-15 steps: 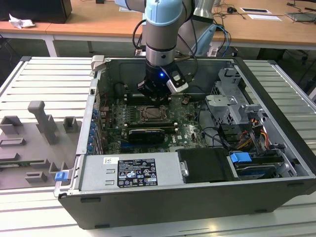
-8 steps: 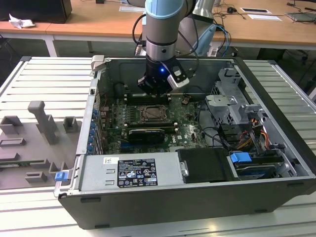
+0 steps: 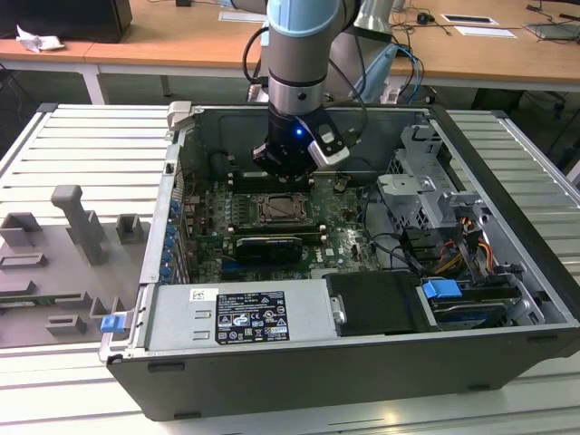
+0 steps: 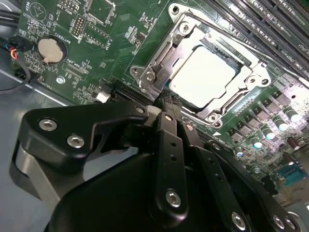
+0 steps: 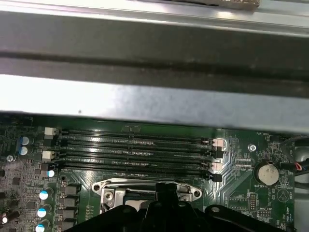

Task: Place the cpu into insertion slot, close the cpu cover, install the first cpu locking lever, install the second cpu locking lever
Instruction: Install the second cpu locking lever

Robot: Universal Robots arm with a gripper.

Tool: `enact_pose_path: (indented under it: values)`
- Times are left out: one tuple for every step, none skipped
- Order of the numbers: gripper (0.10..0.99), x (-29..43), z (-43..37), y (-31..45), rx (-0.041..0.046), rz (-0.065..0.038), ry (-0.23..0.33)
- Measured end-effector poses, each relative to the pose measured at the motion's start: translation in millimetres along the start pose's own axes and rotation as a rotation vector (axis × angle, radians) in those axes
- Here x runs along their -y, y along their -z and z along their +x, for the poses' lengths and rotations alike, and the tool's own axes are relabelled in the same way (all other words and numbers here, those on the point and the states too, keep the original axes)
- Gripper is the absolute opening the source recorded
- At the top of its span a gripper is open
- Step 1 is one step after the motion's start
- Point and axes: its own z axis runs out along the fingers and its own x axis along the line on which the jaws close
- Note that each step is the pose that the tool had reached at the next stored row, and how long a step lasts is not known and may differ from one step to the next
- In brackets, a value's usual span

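**Gripper poised at socket edge**

Fingers [image 4: 166,108] are brought together with nothing held, their tip set at the rim of the insertion slot [image 4: 159,72], probably to work the latching there. The cpu [image 4: 203,75] is seated in the slot, and the cpu cover [image 4: 244,79] is seen lying flat around it. The gripper [image 3: 288,163] is positioned low over the board.

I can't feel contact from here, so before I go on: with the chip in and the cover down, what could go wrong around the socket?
1. The tool sits at the edge of the cpu cover; a sideways slip might scrape the cpu or the green board.
2. The memory slots lie right beside the insertion slot; a wide swing could catch their latches.
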Motion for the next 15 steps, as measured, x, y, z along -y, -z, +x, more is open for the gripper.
enact_pose_path:
  values:
    - [0.106, 0.6, 0.0, 0.1, -0.0001, 0.000, 0.000]
    - [0.106, 1.4, 0.1, 0.2, -0.0001, 0.000, 0.000]
    - [0.106, 1.9, 0.1, 0.2, -0.0001, 0.000, 0.000]
    - [0.106, 2.4, 0.1, 0.3, -0.0001, 0.000, 0.000]
    - [0.106, 3.6, 0.2, 0.4, -0.0001, 0.000, 0.000]
    - [0.106, 5.1, 0.3, 0.5, -0.0001, 0.000, 0.000]
    - [0.106, 6.6, 0.4, 0.7, -0.0001, 0.000, 0.000]
    - [0.106, 7.0, 0.5, 0.7, 0.0000, 0.000, 0.000]
    - [0.106, 7.3, 0.5, 0.7, 0.0000, 0.000, 0.000]
    - [0.106, 7.1, 0.4, 4.5, 0.0000, 0.000, 0.000]
    - [0.106, 6.5, 0.1, 10.7, 0.0000, 0.000, 0.000]
    - [0.106, 6.3, 0.0, 13.6, 0.0000, 0.000, 0.000]
    - [0.106, 6.0, -0.1, 16.9, -0.0001, 0.000, 0.000]
    - [0.106, 5.6, -0.2, 20.4, 0.0000, 0.000, 0.000]
    - [0.106, 5.6, -0.3, 21.8, -0.0001, 0.000, 0.000]
